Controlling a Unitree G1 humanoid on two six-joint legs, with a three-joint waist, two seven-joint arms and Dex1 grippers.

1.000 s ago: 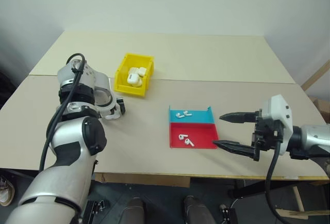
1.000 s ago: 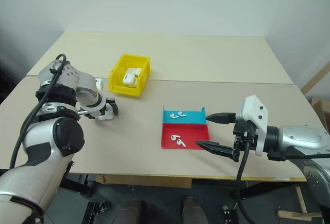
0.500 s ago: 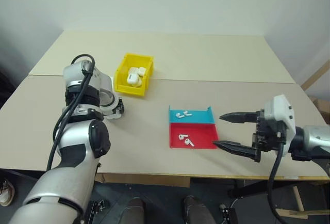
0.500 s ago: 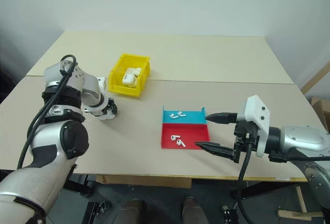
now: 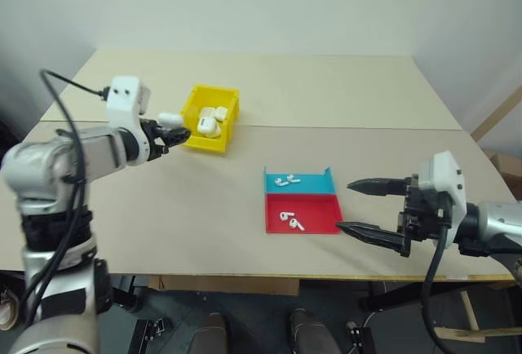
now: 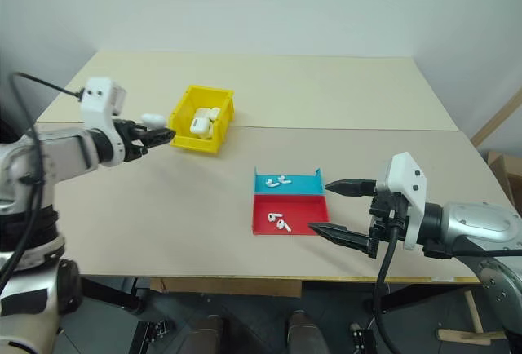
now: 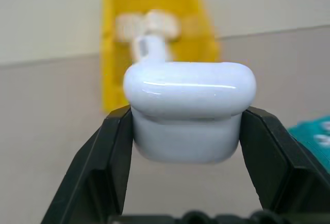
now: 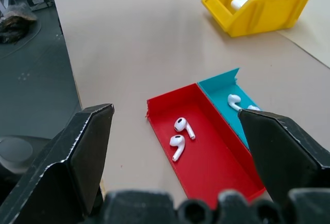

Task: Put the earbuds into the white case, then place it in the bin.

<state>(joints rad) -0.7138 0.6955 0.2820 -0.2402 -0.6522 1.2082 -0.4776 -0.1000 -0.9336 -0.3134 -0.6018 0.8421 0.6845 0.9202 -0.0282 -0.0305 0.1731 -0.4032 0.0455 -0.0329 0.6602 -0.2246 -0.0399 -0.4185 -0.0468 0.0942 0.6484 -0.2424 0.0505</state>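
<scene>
My left gripper is shut on the white case and holds it in the air just left of the yellow bin. In the left wrist view the case sits between both black fingers, lid closed, with the bin behind it. Two earbuds lie in the tray's red half and two earbuds in its teal half. Level above the table's front right, my right gripper stands open and empty, pointing at the tray; earbuds lie beyond its fingers.
The yellow bin holds several other white cases. The shallow teal-and-red tray sits mid-table, right of the bin. A seam runs across the table behind the tray. The front table edge is close below the right gripper.
The left gripper, earlier down on the table by the bin, closed on the white case and rose, swinging level toward the bin. The right gripper stayed still.
</scene>
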